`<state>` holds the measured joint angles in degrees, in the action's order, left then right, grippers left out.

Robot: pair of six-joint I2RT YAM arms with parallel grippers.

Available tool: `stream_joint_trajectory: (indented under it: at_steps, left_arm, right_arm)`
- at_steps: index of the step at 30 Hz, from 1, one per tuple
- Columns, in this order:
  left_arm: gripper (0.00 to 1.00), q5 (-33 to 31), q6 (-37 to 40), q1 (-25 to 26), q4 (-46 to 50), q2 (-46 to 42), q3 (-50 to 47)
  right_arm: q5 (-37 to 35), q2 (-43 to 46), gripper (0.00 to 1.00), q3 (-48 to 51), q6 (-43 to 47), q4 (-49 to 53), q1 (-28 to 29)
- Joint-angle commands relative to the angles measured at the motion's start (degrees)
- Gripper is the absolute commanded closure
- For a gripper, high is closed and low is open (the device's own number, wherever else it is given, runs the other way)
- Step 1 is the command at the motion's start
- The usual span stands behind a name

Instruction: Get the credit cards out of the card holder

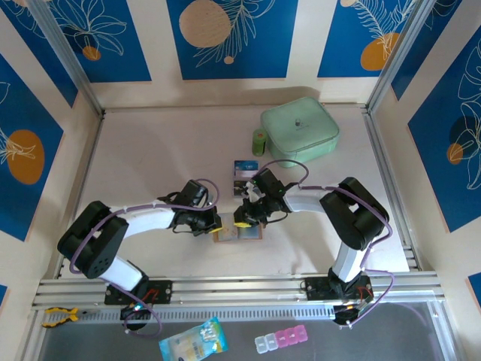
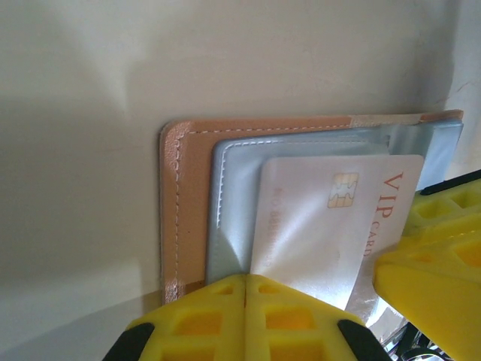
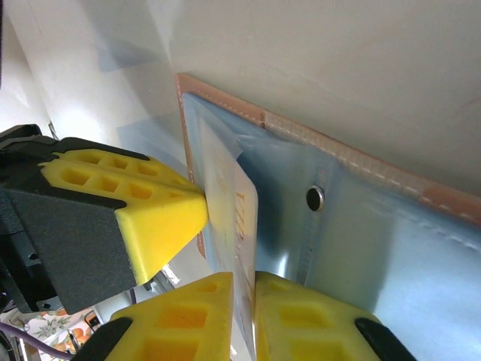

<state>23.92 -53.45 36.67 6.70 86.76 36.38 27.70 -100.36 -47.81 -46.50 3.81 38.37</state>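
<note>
- Left gripper (image 2: 245, 289): clenched on the near edge of the small tan-brown leather-like card holder with grey-blue inner pockets (image 2: 188, 203). The holder is thereby pinned flat on the pale table (image 2: 90, 113), judged so that it is not dragged along when a card is drawn.
- Right gripper (image 3: 242, 295): part open around the free edge of the pale credit card with a gold chip and orange "VIP CARD" print (image 2: 323, 226). In the right wrist view the card is seen edge-on between the two yellow fingers, with its far part lodged in the pocket just beyond the fingertips.
- Placement of the grippers: the left fingertip is set just beside the card, so that holding and pulling act at the same pocket mouth.
- Holder, orientation: it is spread open with the inner face up, and the round metal snap stud (image 3: 316, 198) is exposed just beyond the right fingers. Its long axis is laid across the front of the left fingertips, running toward the right gripper.
- Card, orientation: the print runs toward the left fingertips, and the long axis is judged to follow it. The free edge is tilted up off the pocket.
- A blue and dark credit card (image 1: 244, 168) is laid flat on the table beyond the right gripper, apart from the holder.
</note>
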Motion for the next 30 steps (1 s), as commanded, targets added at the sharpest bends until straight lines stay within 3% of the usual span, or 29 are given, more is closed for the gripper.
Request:
stream_joint_trajectory:
  at_steps: [1,7,23,30]
  left_arm:
    - [0.99,-1.07,1.10,0.46,3.61,1.27,-0.08]
    - [0.99,-1.42,1.46,0.35,4.42,1.00,-0.35]
    - [0.99,-1.77,1.68,-0.02,5.60,-0.61,-0.02]
    - [0.99,-1.38,1.76,0.03,5.52,-0.38,0.84]
  right_arm:
    - [1.63,-0.07,0.88,0.97,0.04,-0.48,-0.18]
    - [-2.32,2.91,0.93,0.97,2.73,5.19,-0.47]
    - [-9.99,8.19,0.94,-2.30,10.86,21.98,-2.00]
    - [-11.34,8.31,0.95,-3.60,11.27,23.99,-1.54]
